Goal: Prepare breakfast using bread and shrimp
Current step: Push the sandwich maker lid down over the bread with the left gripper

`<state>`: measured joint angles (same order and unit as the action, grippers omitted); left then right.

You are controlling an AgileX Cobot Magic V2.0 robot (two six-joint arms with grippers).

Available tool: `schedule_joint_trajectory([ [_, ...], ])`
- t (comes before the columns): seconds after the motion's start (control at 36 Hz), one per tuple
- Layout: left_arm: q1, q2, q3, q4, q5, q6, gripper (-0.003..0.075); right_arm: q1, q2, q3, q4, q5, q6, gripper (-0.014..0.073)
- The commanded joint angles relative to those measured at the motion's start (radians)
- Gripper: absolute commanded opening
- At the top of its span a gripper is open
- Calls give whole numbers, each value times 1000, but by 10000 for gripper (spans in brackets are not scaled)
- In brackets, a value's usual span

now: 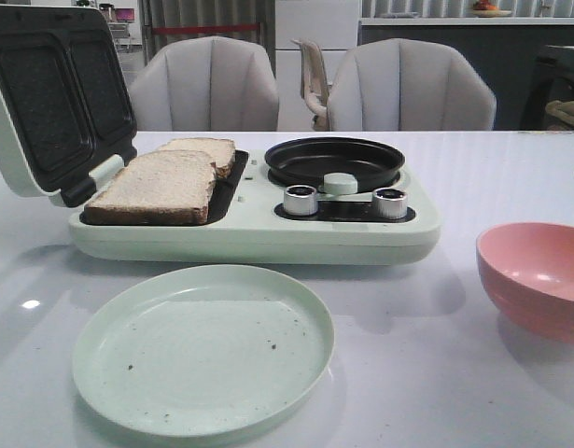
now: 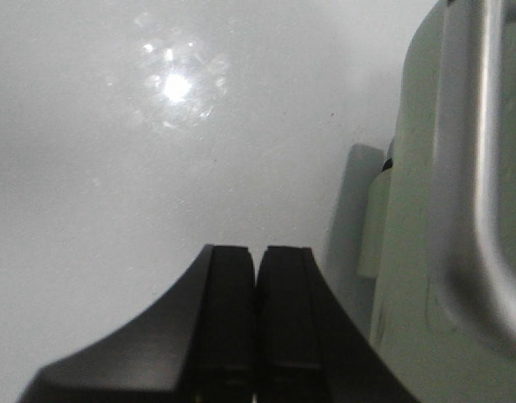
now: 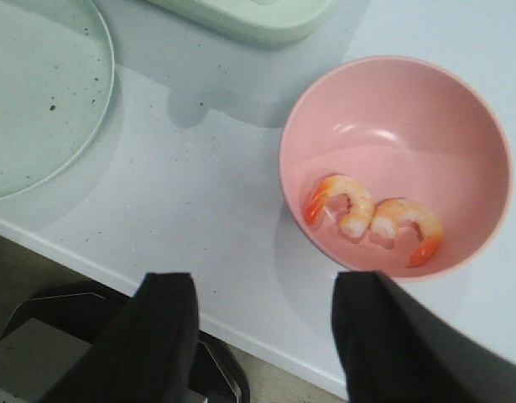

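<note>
Two slices of bread lie in the open sandwich plate of the pale green breakfast maker; the farther slice is partly behind the nearer one. Two orange-pink shrimp rest side by side in the pink bowl, which also shows at the right of the front view. My right gripper is open above the table's near edge, just short of the bowl. My left gripper is nearly shut, beside the maker's side. Neither gripper appears in the front view.
A pale green plate with dark specks sits in front of the maker. The maker's lid stands open at the left; a round black pan and two silver knobs are on its right half. Chairs stand behind the table.
</note>
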<state>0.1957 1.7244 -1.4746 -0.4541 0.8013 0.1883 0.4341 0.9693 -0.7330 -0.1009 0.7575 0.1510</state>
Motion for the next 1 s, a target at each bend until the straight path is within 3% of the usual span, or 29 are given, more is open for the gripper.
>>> schedule_joint_trajectory([
  [0.0,0,1,-70,-133,-30,41,101,-2,-17,-25,-9,-55,0,475],
  [0.39,0,31,-80,-499,84,296,101,-2,-17,-25,-9,-55,0,475],
  [0.75,-36,26,-80,-535,203,351,101,-2,-17,-25,-9,-55,0,475],
  [0.97,-118,-28,-29,-535,185,411,101,-2,-17,-25,-9,-55,0,475],
])
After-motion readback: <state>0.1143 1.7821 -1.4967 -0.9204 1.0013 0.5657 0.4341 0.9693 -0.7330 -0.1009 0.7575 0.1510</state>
